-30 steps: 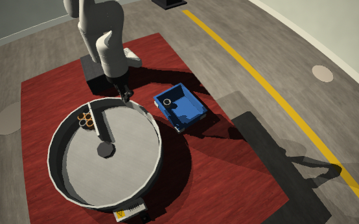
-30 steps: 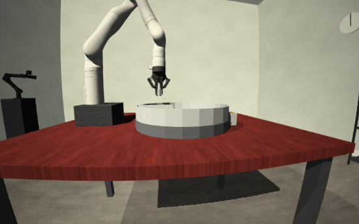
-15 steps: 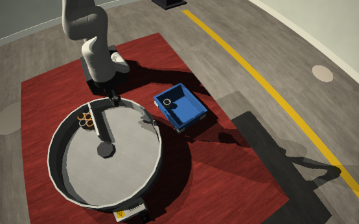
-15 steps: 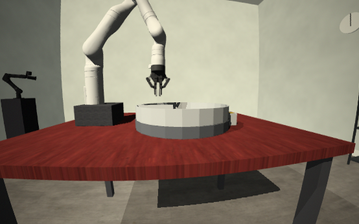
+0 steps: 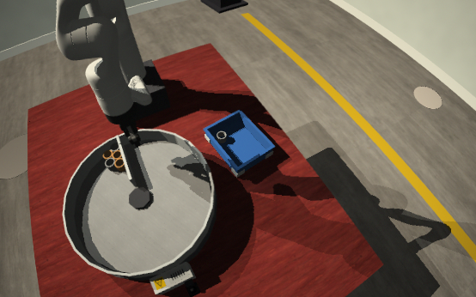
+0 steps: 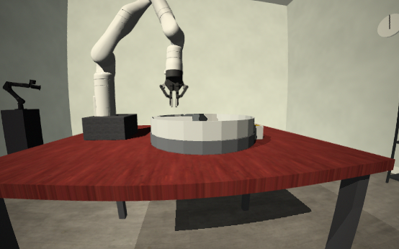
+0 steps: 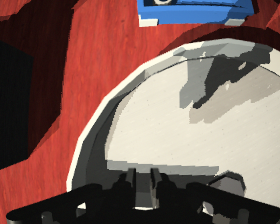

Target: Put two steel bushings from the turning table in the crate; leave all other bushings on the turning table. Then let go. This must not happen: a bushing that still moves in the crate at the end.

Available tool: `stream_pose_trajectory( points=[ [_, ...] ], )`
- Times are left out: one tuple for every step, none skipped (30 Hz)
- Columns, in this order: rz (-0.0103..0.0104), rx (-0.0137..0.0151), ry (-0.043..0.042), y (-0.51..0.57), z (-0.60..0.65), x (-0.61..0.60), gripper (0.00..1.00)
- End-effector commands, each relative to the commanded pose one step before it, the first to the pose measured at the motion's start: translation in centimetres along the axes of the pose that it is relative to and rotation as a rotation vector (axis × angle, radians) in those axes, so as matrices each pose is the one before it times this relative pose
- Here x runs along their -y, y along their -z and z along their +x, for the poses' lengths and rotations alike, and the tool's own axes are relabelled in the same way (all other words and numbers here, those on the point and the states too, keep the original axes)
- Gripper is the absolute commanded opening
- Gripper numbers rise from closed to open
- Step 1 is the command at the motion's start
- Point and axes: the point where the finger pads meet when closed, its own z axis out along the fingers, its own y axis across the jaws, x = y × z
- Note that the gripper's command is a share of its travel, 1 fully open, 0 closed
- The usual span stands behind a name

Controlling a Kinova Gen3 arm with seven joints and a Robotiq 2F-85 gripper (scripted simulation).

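Observation:
My gripper (image 5: 134, 138) (image 6: 173, 106) (image 7: 143, 178) is slightly open, with a narrow gap and nothing between its fingertips. It hangs above the turning table (image 5: 167, 232) (image 6: 202, 130) (image 7: 156, 115), near its rim on the robot's side. One steel bushing (image 5: 216, 135) stands in a corner of the blue crate (image 5: 249, 143) (image 7: 191, 18); in the wrist view only its edge shows at the top. On the turning table a tight group holds several orange bushings and at least one grey steel bushing (image 5: 106, 163). The divider partly hides this group, which is out of sight in the other two views.
A white-topped divider (image 5: 125, 159) (image 7: 161, 166) runs from the rim to the dark hub (image 5: 140, 199) (image 7: 227, 186), between the bushing group and the crate side. The turning table's raised wall surrounds them. A control box (image 5: 173, 279) sits at its outer side. The crate stands beside the turning table.

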Motion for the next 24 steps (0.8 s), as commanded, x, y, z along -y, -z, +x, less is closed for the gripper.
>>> stream_pose_trajectory(
  points=[
    [-0.00157, 0.00018, -0.01865, -0.015, -1.040, 0.109, 0.14],
    [-0.00017, 0.00013, -0.01860, -0.057, -1.037, 0.131, 0.14],
    [-0.00017, 0.00013, -0.01860, -0.057, -1.039, 0.111, 0.14],
    [-0.00017, 0.00013, -0.01860, -0.057, -1.041, 0.092, 0.14],
    [-0.00017, 0.00013, -0.01860, -0.057, -1.043, 0.073, 0.14],
    [0.00000, 0.00000, 0.00000, 0.000, 0.000, 0.000, 0.14],
    [0.00000, 0.00000, 0.00000, 0.000, 0.000, 0.000, 0.14],
    [0.00000, 0.00000, 0.00000, 0.000, 0.000, 0.000, 0.14],
    [0.00000, 0.00000, 0.00000, 0.000, 0.000, 0.000, 0.14],
    [0.00000, 0.00000, 0.00000, 0.000, 0.000, 0.000, 0.14],
    [0.00000, 0.00000, 0.00000, 0.000, 0.000, 0.000, 0.14],
    [0.00000, 0.00000, 0.00000, 0.000, 0.000, 0.000, 0.14],
    [0.00000, 0.00000, 0.00000, 0.000, 0.000, 0.000, 0.14],
    [0.00000, 0.00000, 0.00000, 0.000, 0.000, 0.000, 0.14],
    [0.00000, 0.00000, 0.00000, 0.000, 0.000, 0.000, 0.14],
    [0.00000, 0.00000, 0.00000, 0.000, 0.000, 0.000, 0.14],
    [0.00000, 0.00000, 0.00000, 0.000, 0.000, 0.000, 0.14],
    [-0.00283, 0.00510, -0.01643, 0.013, -1.084, 0.058, 0.14],
    [-0.00017, 0.00013, -0.01860, -0.057, -1.044, 0.034, 0.14],
    [-0.00017, 0.00013, -0.01860, -0.057, -1.045, 0.014, 0.14],
    [-0.00017, 0.00013, -0.01860, -0.058, -1.045, -0.005, 0.14],
    [-0.00017, 0.00013, -0.01860, -0.058, -1.045, -0.024, 0.14],
    [0.00000, 0.00000, 0.00000, 0.000, 0.000, 0.000, 0.14],
    [0.00000, 0.00000, 0.00000, 0.000, 0.000, 0.000, 0.14]
  ],
)
